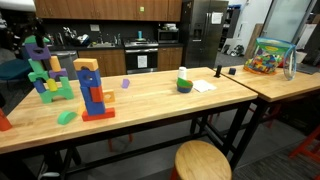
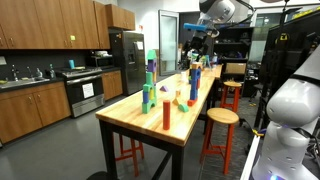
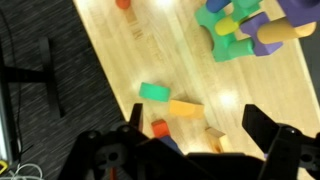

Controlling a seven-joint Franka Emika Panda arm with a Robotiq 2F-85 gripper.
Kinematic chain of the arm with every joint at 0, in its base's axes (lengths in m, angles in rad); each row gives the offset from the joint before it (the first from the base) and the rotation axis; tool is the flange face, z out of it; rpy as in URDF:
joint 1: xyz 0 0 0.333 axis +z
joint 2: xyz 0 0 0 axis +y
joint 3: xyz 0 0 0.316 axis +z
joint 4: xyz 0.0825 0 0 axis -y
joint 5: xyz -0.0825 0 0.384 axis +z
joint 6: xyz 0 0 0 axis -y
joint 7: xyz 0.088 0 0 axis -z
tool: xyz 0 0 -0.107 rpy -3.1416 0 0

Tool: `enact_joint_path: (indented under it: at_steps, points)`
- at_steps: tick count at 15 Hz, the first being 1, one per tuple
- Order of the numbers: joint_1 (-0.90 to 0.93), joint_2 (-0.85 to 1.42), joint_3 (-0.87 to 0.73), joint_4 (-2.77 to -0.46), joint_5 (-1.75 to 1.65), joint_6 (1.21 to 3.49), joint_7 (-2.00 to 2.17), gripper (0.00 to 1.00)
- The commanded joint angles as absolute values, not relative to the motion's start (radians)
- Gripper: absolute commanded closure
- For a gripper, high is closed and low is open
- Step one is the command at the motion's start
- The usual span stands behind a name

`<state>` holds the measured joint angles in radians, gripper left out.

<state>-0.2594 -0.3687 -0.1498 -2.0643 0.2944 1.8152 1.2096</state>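
My gripper is open and holds nothing, its two dark fingers spread wide high above the wooden table. Straight below it lie a green block, an orange block, a red block and a tan block. They belong to or lie beside the orange, blue and red tower. A green, purple and blue block structure stands further off. In an exterior view the arm hangs high over the far end of the table.
On the long table stand a green-and-white object, a white sheet and a loose green block. A bag of coloured blocks sits on the adjoining table. Round stools stand along its side. Dark carpet borders the table edge.
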Motion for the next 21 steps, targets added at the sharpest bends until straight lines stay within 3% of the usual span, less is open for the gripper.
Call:
enact_joint_path:
  at_steps: [1,4,21]
  points:
    - [-0.26,-0.411,-0.099,-2.04,0.126,1.673,1.225,0.0]
    - [-0.245,-0.431,-0.073,-2.015,0.063,1.6,1.21,0.0]
    - [-0.278,-0.343,-0.091,-1.945,-0.133,1.687,1.328,0.0]
